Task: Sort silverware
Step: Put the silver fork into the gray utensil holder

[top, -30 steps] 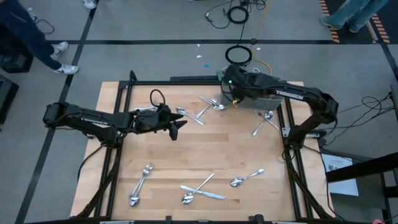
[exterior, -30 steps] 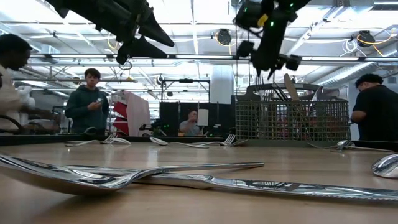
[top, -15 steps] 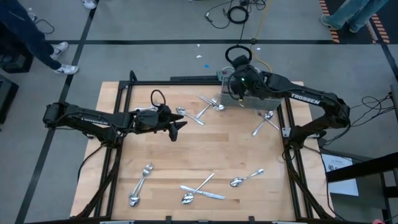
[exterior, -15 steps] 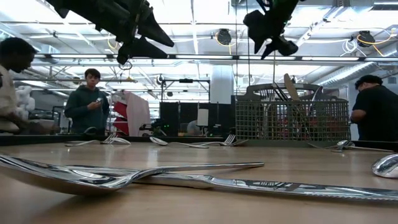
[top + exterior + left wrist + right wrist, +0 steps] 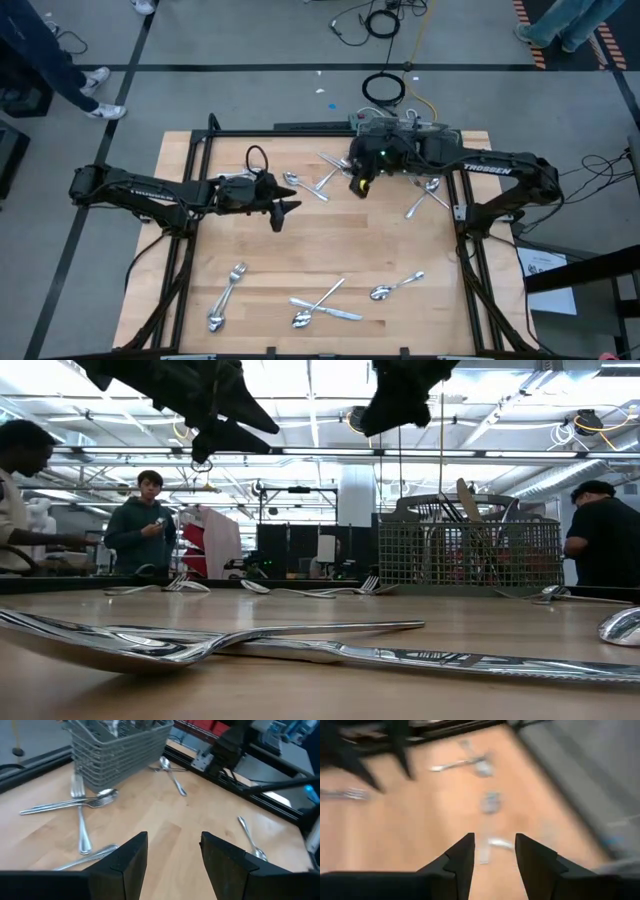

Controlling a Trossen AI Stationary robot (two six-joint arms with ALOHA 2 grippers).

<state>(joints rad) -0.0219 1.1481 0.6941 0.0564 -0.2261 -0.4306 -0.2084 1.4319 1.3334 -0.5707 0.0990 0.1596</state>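
- Silverware (image 5: 325, 305) is scattered over the counter (image 5: 330, 250): a crossed pair just beside the right end effector (image 5: 360, 187), a fork pair and a spoon cluster well away toward the counter's near edge, more pieces beside the mesh basket (image 5: 117, 750).
- Right end effector: hanging above the counter just off the basket, fingers parted, nothing between them.
- Left end effector (image 5: 283, 212): mid-counter, waiting, fingers apart and empty.
- Risk: the nearest pieces lie crossed, so closing on one likely drags or flips the other.
- Risk: flat, thin metal on wood; fingertips could skate off or pinch nothing.
- Risk: both arms sit close together, so a reach toward the crossed pair could clip the left arm.
- Views: low view shows utensils already standing in the basket; the high view hides that under the right arm.
- Right wrist view is smeared, no use for aiming.
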